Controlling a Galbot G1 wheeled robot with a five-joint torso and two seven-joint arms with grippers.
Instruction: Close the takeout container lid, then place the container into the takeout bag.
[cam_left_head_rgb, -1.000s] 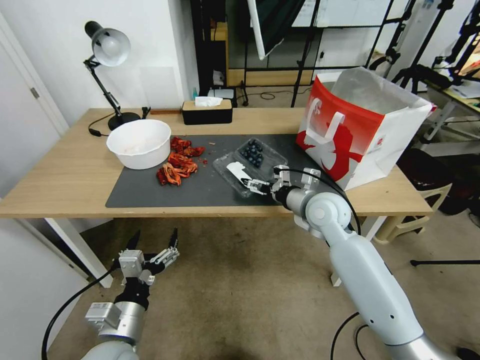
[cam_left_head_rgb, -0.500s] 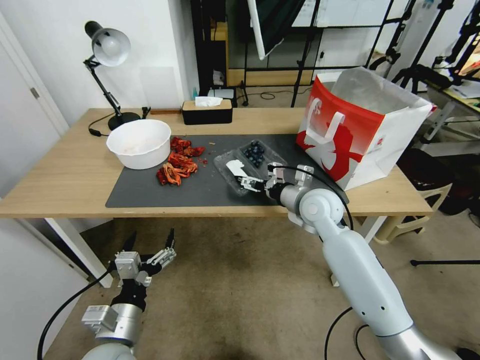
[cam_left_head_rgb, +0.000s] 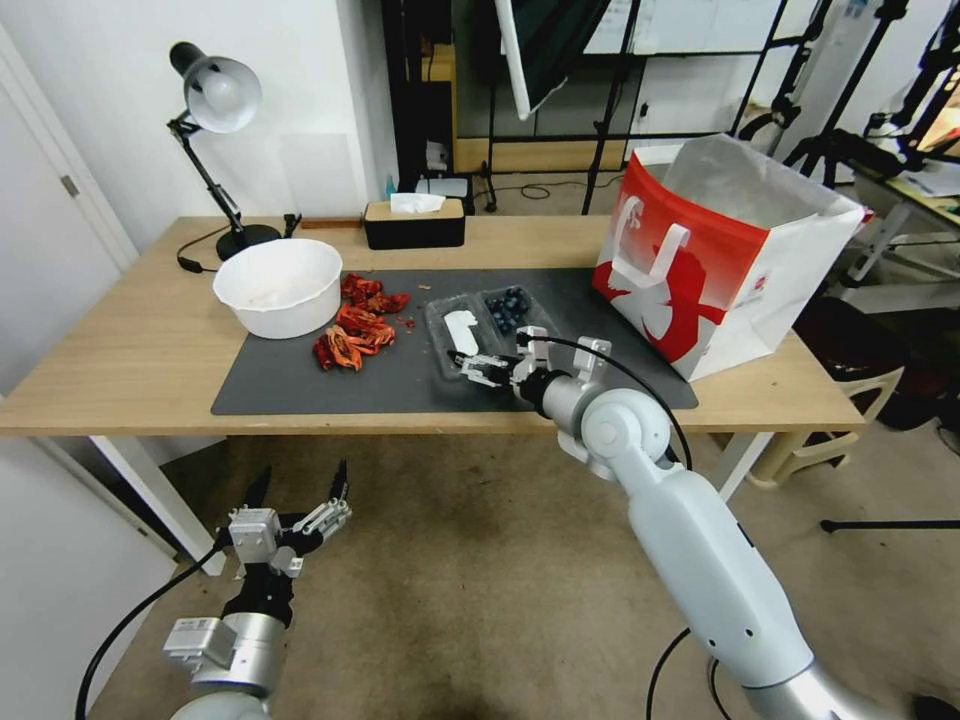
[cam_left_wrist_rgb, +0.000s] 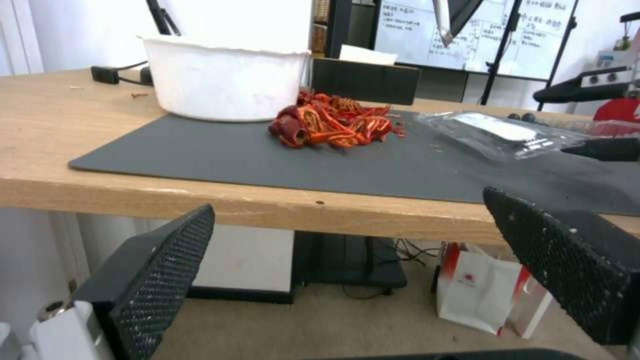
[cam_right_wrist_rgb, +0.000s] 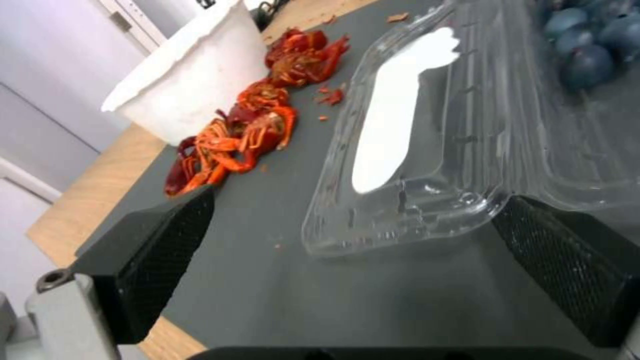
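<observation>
We look down on a wooden table (cam_left_head_rgb: 120, 350) that spans the middle of the head view, with a dark grey mat (cam_left_head_rgb: 400, 375) laid along its near half. At the upper right of the frame stands the takeout bag (cam_left_head_rgb: 725, 255), red and white, upright and open at the top, its white loop handle hanging down its red face; one corner rests on the mat's right end. At the left of the mat sits a round white bowl (cam_left_head_rgb: 277, 285), and just beside it, toward the centre, lies a heap of red crayfish shells (cam_left_head_rgb: 358, 330).

Near the centre of the frame we find the takeout container (cam_left_head_rgb: 480, 325) lying open and flat on the mat, well apart from the bag. Its right half holds the blueberries (cam_left_head_rgb: 508, 308); the lid (cam_right_wrist_rgb: 427, 135), with its white oblong sticker, lies face up beside it.

Our right gripper (cam_left_head_rgb: 478, 368) reaches in from the lower right and sits at the lid's near edge, its fingers (cam_right_wrist_rgb: 153, 255) spread wide to either side of that edge, gripping nothing. Our left gripper (cam_left_head_rgb: 300, 490) hangs at the lower left, below the table edge, fingers spread apart and empty.
</observation>
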